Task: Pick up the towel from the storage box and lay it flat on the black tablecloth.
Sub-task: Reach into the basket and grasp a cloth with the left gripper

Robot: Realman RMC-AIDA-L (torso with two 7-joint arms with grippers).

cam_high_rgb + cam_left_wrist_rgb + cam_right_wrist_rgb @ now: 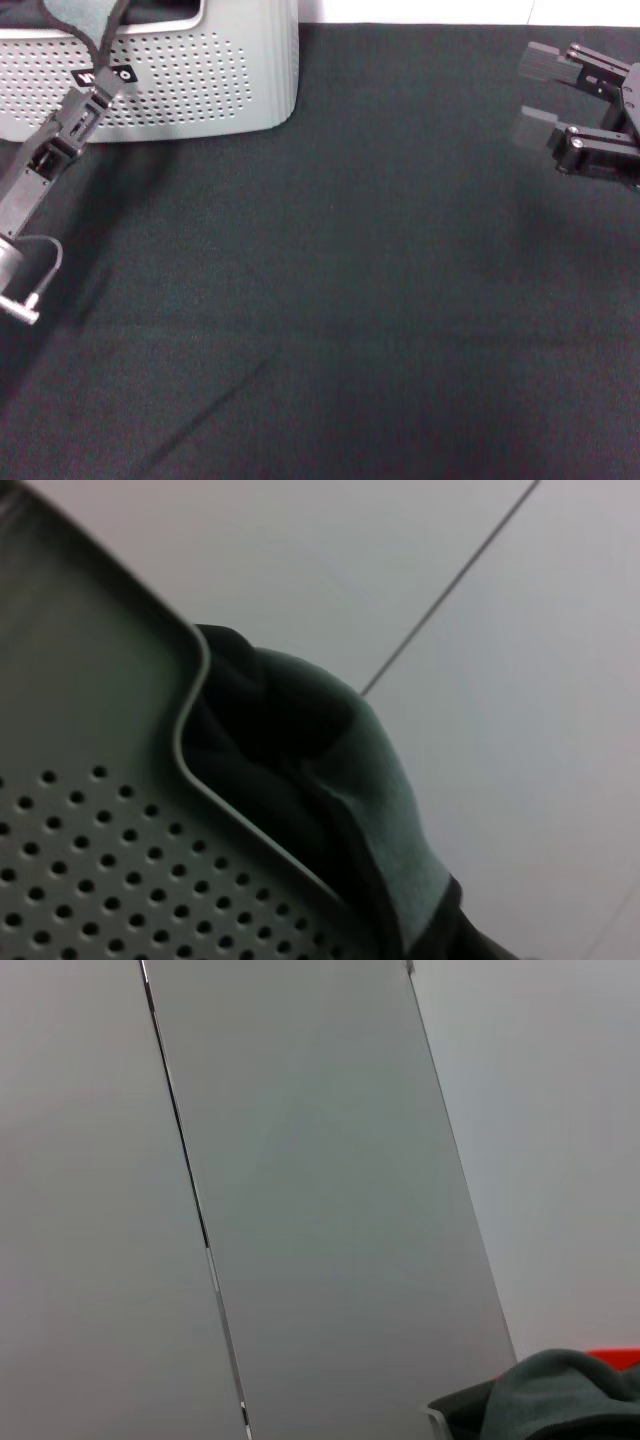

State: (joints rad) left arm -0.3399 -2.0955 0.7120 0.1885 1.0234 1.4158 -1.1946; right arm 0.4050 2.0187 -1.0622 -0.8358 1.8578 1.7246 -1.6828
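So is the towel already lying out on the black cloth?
No, the black tablecloth lies bare in the head view, and the towel is up at the rim of the storage box.

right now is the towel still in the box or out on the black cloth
Still in the box: the towel is bunched over its rim, and none lies on the black cloth.

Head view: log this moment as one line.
left gripper: at light grey perforated storage box rim | grey towel: in box | right gripper: open, idle above black tablecloth

Soft even light; wrist views slightly blurred.
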